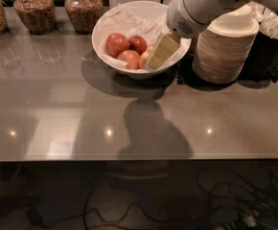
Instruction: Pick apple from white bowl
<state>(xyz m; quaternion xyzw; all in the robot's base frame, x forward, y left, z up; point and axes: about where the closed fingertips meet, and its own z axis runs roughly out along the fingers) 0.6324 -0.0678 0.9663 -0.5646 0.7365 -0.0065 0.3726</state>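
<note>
The robot's gripper (154,60) reaches into the large round white bowl (97,40), which is lined with crumpled white paper and holds three red apples (116,44) and a paler apple (143,60) just beside the gripper. Whether it grips anything cannot be told. Three glass jars of brown grains (33,13) stand at the back left of the grey counter (129,119), and one stack of beige paper bowls (223,51) stands to the right.

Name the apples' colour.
The apples are red to orange-red, camera view; the gripper is in the white bowl beside them.
</note>
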